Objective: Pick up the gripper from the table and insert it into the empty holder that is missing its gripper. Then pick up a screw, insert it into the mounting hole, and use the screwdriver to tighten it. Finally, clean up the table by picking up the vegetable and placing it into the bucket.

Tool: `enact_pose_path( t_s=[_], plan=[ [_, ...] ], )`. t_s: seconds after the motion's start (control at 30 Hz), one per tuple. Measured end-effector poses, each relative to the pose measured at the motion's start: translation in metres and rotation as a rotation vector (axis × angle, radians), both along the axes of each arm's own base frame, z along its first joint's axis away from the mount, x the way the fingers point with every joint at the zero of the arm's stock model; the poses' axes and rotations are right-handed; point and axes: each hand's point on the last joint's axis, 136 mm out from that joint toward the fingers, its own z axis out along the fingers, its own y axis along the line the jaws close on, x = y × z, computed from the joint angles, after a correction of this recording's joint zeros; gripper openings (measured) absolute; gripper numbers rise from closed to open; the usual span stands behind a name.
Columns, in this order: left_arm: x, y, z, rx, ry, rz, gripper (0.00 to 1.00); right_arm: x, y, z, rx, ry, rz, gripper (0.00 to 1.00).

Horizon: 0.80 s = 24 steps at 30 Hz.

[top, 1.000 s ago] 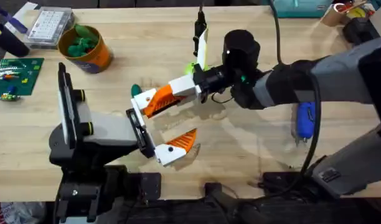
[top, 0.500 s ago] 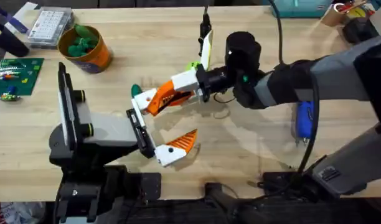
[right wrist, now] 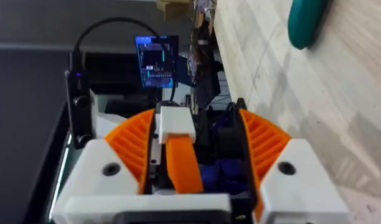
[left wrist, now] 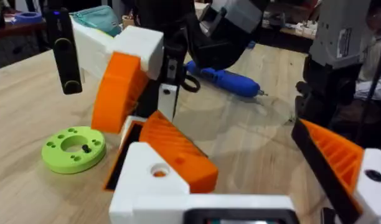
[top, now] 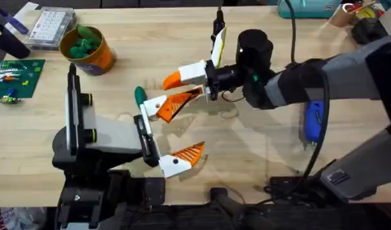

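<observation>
The overhead camera hangs above the arm bases and looks down and forward over the wooden bench point(top: 151, 45), bases along the 6 o'clock edge. The left wrist camera sits low and close behind its own tool point(left wrist: 259, 180), facing across the bench toward the right arm; it shares with the overhead the blue screwdriver point(left wrist: 225, 79), which the overhead shows at about 3 o'clock point(top: 312, 121). The right wrist camera is rolled sideways, very near its own tool point(right wrist: 192, 163), with the bench running up its 3 o'clock side.
</observation>
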Motion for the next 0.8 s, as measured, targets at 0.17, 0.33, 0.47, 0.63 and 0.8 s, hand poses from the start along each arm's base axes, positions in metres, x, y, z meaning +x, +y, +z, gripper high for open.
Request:
enact_pose_path(
  t_s=[0.17, 0.33, 0.47, 0.63, 0.8],
  plan=[
    [0.0, 0.0, 0.0, 0.0, 0.001, -0.002, 0.986, -0.005, -0.006, 0.007, 0.009, -0.006, 0.011, 0.804],
    [0.0, 0.0, 0.0, 0.0, 0.001, -0.003, 0.987, -0.012, -0.025, 0.01, 0.021, -0.024, -0.002, 0.863],
    [-0.001, 0.0, 0.0, 0.0, 0.001, -0.003, 0.987, -0.016, -0.035, 0.01, 0.039, -0.065, 0.024, 0.764],
    [0.0, 0.0, 0.0, 0.0, 0.002, -0.003, 0.986, -0.022, -0.036, 0.011, 0.05, -0.088, 0.057, 0.65],
    [-0.001, 0.0, 0.0, 0.0, 0.001, -0.003, 0.987, -0.026, -0.037, 0.012, 0.059, -0.102, 0.085, 0.296]
  ],
)
